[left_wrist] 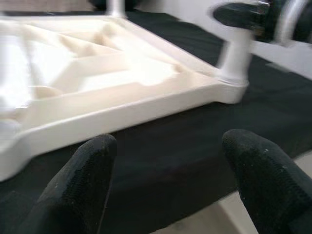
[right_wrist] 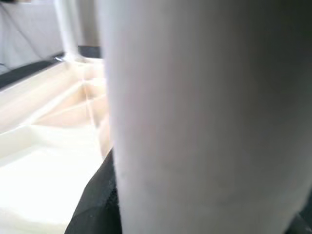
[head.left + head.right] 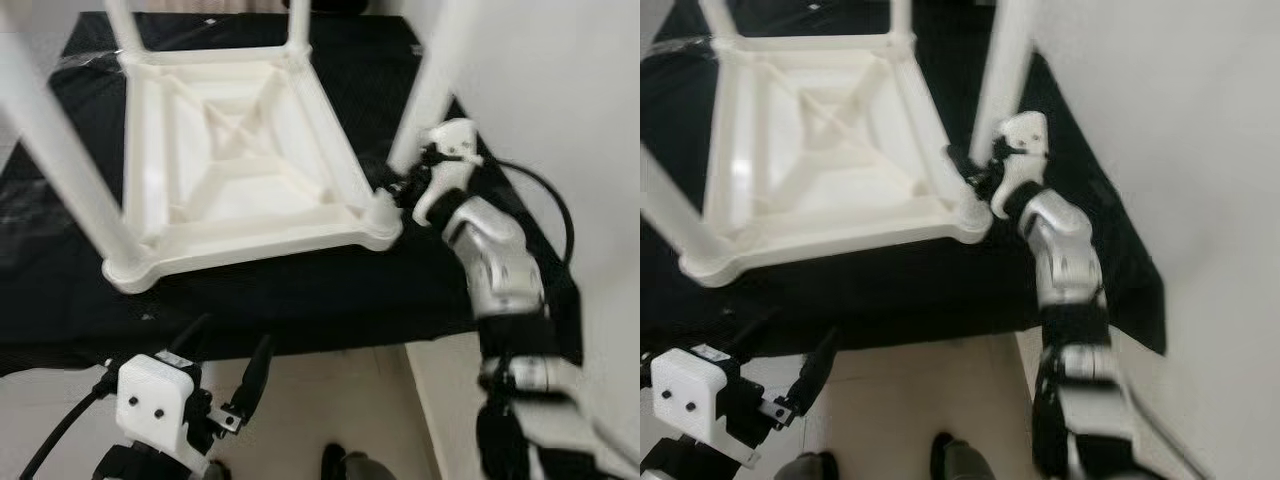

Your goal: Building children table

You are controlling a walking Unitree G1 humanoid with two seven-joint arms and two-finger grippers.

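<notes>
A white children's table (image 3: 240, 150) lies upside down on a black cloth (image 3: 300, 290), its legs pointing up. My right gripper (image 3: 402, 186) is at the base of the near-right leg (image 3: 430, 90), which stands in the corner socket (image 3: 382, 215). In the right wrist view that leg (image 2: 204, 117) sits close between the black fingers (image 2: 92, 200), so the gripper is shut on it. My left gripper (image 3: 225, 360) is held open above table height at the cloth's front edge, its fingers (image 1: 83, 185) spread and holding nothing, facing the table frame (image 1: 122, 102).
Three more legs stand in their corners: near left (image 3: 60, 150), far left (image 3: 125, 25) and far right (image 3: 297, 20). A white wall (image 3: 560, 80) runs close along the right. Pale floor (image 3: 330, 400) lies in front of the cloth, with a person's feet (image 3: 340, 462) on it.
</notes>
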